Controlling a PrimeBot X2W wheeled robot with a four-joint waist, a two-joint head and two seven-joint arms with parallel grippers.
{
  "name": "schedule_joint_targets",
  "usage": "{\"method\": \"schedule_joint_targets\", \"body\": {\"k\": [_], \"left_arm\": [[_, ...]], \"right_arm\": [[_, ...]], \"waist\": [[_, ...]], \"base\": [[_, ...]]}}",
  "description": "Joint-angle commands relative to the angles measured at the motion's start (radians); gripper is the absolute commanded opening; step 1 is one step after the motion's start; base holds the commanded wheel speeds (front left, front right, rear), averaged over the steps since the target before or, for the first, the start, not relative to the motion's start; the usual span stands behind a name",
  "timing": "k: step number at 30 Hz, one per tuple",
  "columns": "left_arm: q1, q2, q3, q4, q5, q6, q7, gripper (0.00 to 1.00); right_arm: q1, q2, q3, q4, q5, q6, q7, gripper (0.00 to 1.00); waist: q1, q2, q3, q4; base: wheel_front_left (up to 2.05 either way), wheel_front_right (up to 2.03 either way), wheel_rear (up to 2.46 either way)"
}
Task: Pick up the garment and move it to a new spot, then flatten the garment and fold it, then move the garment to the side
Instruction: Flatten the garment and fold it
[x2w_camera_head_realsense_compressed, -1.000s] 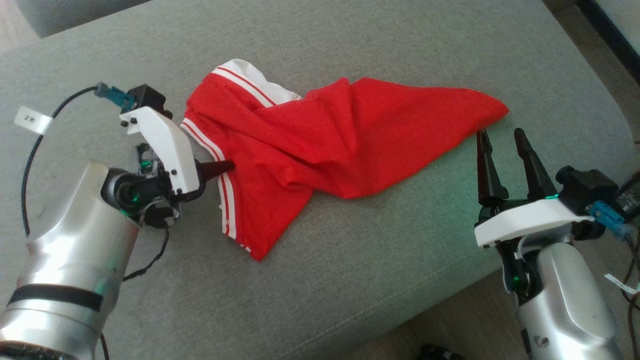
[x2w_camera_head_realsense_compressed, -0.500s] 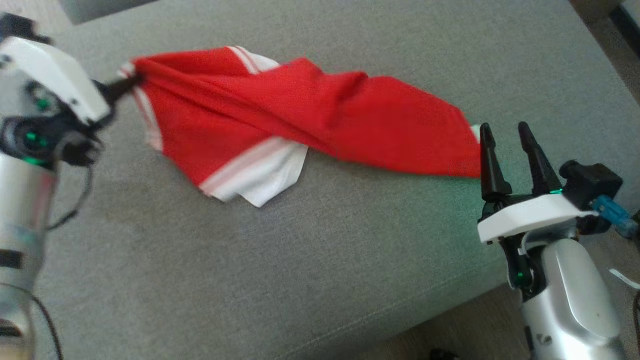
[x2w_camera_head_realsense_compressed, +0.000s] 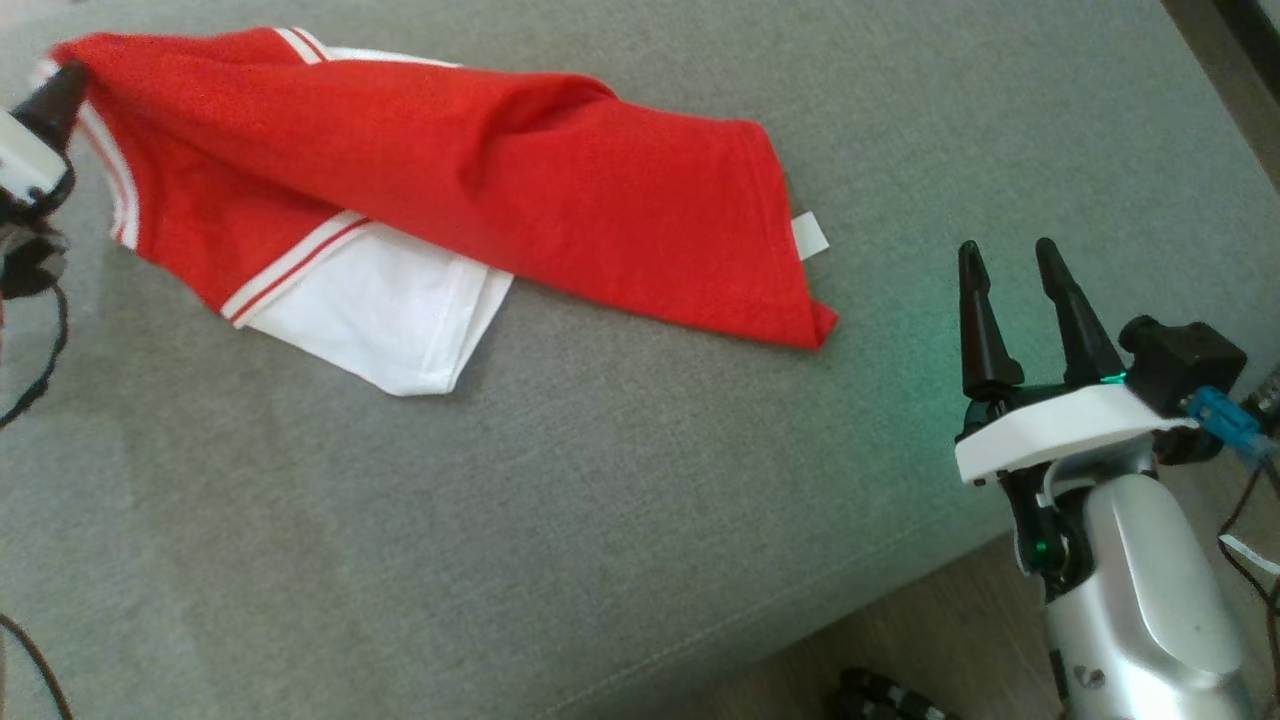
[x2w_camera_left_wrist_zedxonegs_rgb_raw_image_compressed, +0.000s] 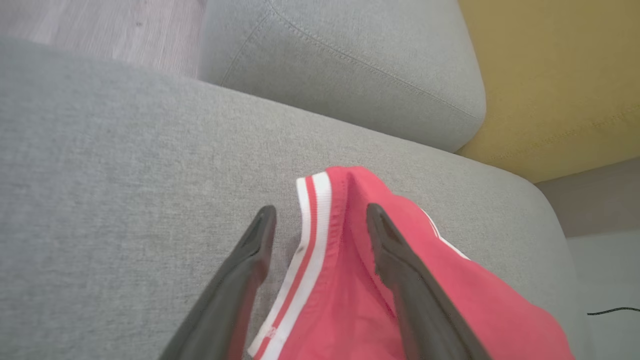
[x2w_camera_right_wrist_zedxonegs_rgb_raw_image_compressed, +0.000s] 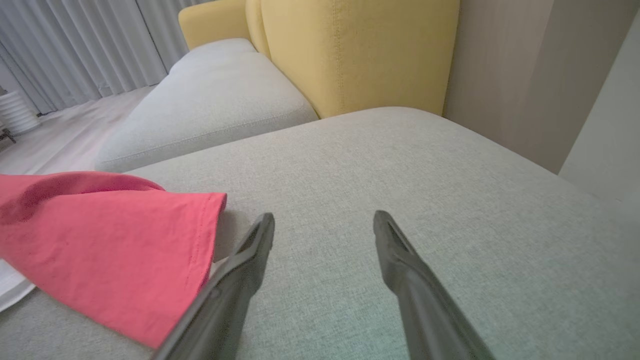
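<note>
Garment (x2w_camera_head_realsense_compressed: 500, 170) red, white tag (x2w_camera_head_realsense_compressed: 810, 235) unreadable; left hand (x2w_camera_left_wrist_zedxonegs_rgb_raw_image_compressed: 321, 210) spread astride striped hem (x2w_camera_left_wrist_zedxonegs_rgb_raw_image_compressed: 300, 260); right hand (x2w_camera_head_realsense_compressed: 1010, 262) wide, empty.

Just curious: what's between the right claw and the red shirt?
Only bare grey cushion lies between the right gripper and the shirt, per the head view.

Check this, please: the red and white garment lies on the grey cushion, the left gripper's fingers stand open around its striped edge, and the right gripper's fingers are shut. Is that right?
One point is wrong: the right gripper is open, not shut; the right wrist view shows its fingers apart over the grey cushion. The garment and the left gripper are as you say.
</note>
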Motion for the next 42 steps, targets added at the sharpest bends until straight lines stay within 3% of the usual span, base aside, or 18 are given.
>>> {"method": "schedule_joint_targets", "body": {"k": [1, 7, 15, 20, 21, 24, 28, 31, 37, 42], "left_arm": [[-0.041, 0.043, 0.016, -0.019, 0.017, -0.018, -0.022, 1.0], [-0.005, -0.004, -0.021, -0.033, 0.046, -0.077, -0.151, 1.0], [0.18, -0.039, -0.064, -0.238, 0.092, -0.093, -0.413, 1.0], [0.386, -0.063, -0.1, -0.397, 0.155, -0.007, -0.531, 1.0], [0.386, -0.063, -0.1, -0.397, 0.155, -0.007, -0.531, 1.0], [0.505, -0.084, -0.125, -0.505, 0.203, 0.074, -0.558, 1.0], [0.631, -0.123, -0.153, -0.626, 0.227, 0.153, -0.566, 1.0], [0.668, -0.132, -0.209, -0.669, 0.259, 0.182, -0.525, 1.0], [0.6, -0.168, -0.335, -0.641, 0.314, 0.194, -0.347, 1.0], [0.52, -0.201, -0.395, -0.59, 0.364, 0.197, -0.287, 1.0]], "right_arm": [[-0.019, -0.004, 0.017, -0.029, -0.008, -0.001, -0.003, 1.0], [0.0, -0.004, 0.011, -0.033, -0.025, -0.001, -0.006, 1.0], [0.057, -0.004, -0.007, -0.038, -0.025, -0.001, 0.002, 1.0], [0.096, -0.004, -0.024, -0.05, -0.023, -0.001, 0.011, 1.0], [0.096, -0.004, -0.024, -0.05, -0.023, -0.001, 0.011, 1.0], [0.104, -0.004, -0.023, -0.063, -0.025, -0.001, 0.019, 1.0], [0.111, -0.004, -0.025, -0.079, -0.027, -0.001, 0.027, 1.0], [0.114, -0.004, -0.027, -0.093, -0.031, -0.001, 0.033, 1.0], [0.102, -0.004, -0.013, -0.114, -0.032, -0.001, 0.04, 1.0], [0.093, -0.004, -0.004, -0.109, -0.02, -0.001, 0.033, 1.0]], "waist": [[-0.0001, 0.0, -0.023, 0.017], [-0.0001, 0.0, -0.117, 0.073], [-0.0001, 0.0, -0.204, 0.147], [-0.0001, 0.0, -0.23, 0.185], [-0.0001, 0.0, -0.23, 0.185], [-0.0001, 0.0, -0.237, 0.193], [-0.0001, 0.0, -0.242, 0.196], [-0.0001, 0.0, -0.234, 0.195], [-0.0001, 0.0, -0.196, 0.172], [-0.0001, 0.0, -0.168, 0.139]], "base": [[0.0, 0.0, 0.0], [0.0, 0.0, 0.0], [0.0, 0.0, 0.0], [0.0, 0.0, 0.0], [0.0, 0.0, 0.0], [0.0, 0.0, 0.0], [0.0, 0.0, 0.0], [0.0, 0.0, 0.0], [0.0, 0.0, 0.0], [0.0, 0.0, 0.0]]}}
